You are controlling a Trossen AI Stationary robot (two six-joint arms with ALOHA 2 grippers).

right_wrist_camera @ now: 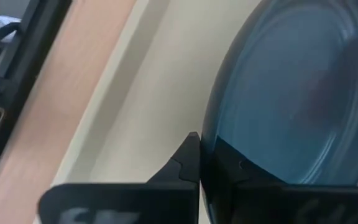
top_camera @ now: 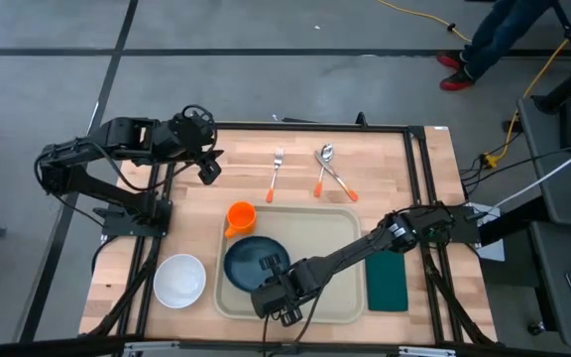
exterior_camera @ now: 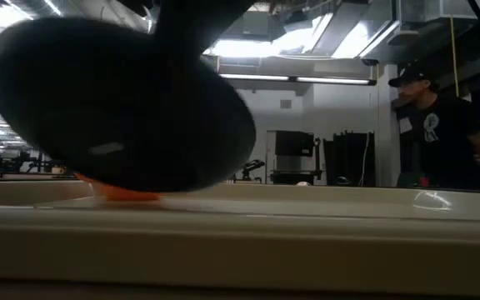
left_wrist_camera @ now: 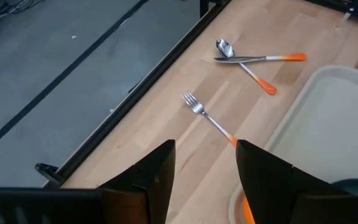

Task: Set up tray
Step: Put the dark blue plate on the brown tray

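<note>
Blue plate (top_camera: pixel 254 260) is clenched at its rim by the right gripper (top_camera: pixel 278 297), above the left part of the tray (top_camera: pixel 340 297), which lies on the bench (top_camera: pixel 385 159) in the near middle. In the low view the plate looks tilted and lifted from the tray floor. The left gripper (top_camera: pixel 207 169) hangs over the far left of the bench, jaws released and holding nothing.

I judge the main risk is the thin grip on the rim: the plate is wide and smooth, so it can turn or slip out if the arm moves fast. If it comes down tilted, its edge may strike the tray floor and push the tray, or it may knock the orange cup (top_camera: pixel 240 217) that stands just beside it at the tray's far left corner. The white bowl (top_camera: pixel 179 279) to the left of the tray is also near.

Fork (top_camera: pixel 275 174), spoon (top_camera: pixel 322 169) and one more utensil (top_camera: pixel 339 182) lie beyond the tray, and a green napkin (top_camera: pixel 387 283) lies at its right. The low view is partly blocked by the plate. How much of the rim the jaws hold is hard to see. The third utensil is a knife. A person (exterior_camera: pixel 437 125) stands behind.
</note>
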